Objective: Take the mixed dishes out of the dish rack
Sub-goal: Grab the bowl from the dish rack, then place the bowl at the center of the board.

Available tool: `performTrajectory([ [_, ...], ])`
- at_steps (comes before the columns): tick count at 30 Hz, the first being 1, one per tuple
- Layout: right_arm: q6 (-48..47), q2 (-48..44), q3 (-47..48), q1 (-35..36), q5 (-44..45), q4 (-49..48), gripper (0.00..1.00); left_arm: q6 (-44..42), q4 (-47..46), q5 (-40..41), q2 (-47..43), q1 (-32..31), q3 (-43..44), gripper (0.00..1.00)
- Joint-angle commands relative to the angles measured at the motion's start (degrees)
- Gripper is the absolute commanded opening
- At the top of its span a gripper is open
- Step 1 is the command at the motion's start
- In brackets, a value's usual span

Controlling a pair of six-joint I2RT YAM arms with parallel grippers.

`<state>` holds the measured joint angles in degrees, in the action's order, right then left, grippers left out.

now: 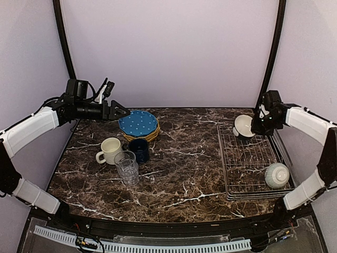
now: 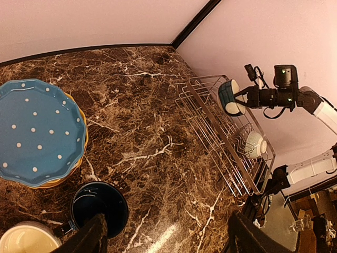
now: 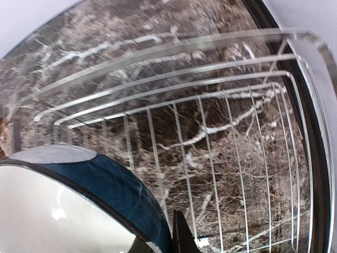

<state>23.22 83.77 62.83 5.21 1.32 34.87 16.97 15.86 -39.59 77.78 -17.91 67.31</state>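
From above, my right gripper (image 1: 253, 125) is squeezed tight on a teal-and-white bowl (image 1: 243, 125). The bowl is tipped on its side, up over the far left corner of the dish rack (image 1: 253, 158). A second bowl (image 1: 277, 175) sits upside down in the near right corner of the rack. I see nothing else in there. Well off to the left on the marble table (image 1: 184, 179) are a blue dotted plate (image 1: 138, 122) on top of a stack, a cream mug (image 1: 109, 150), a dark blue cup (image 1: 139, 149) and a glass tumbler (image 1: 127, 167). My left gripper (image 1: 121, 112) hangs just left of the plates.

From my left wrist, my fingers (image 2: 93, 236) are spread wide with nothing between them. Below them are the blue dotted plate (image 2: 37, 132), a yellow plate (image 2: 82, 150) peeking out under it, the dark blue cup (image 2: 100, 205) and the mug's rim (image 2: 23, 243). Far off, the rack (image 2: 226, 137) holds only the second bowl (image 2: 255, 145).

From my right wrist, the picture is blurry. The bowl's blue rim (image 3: 105, 179) fills the low left, with the rack wires (image 3: 210, 132) under it.

I think I am almost done. This bowl needs a spot on the table, and then there is one more bowl to get.
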Motion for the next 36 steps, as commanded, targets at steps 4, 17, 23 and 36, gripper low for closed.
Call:
performTrajectory([
  [4, -0.5, -2.8, 12.4, 12.1, 0.2, -2.5, 0.0, 0.3, -0.9, 0.3, -1.0, -0.2, -1.3, 0.78],
  [17, -5.1, 26.5, 37.6, 36.8, 8.0, 3.2, 0.0, 0.0, -0.9, 1.5, -1.4, -0.2, -1.5, 0.78],
  [23, -5.1, 42.3, 51.0, 41.2, 7.4, 7.4, 0.0, 0.1, -1.0, 1.4, -1.3, -0.2, -1.6, 0.78],
  [36, -3.4, 48.6, 53.6, 42.4, 5.8, 9.5, 0.0, 0.5, -1.2, 0.4, -1.0, -0.2, -1.6, 0.78],
])
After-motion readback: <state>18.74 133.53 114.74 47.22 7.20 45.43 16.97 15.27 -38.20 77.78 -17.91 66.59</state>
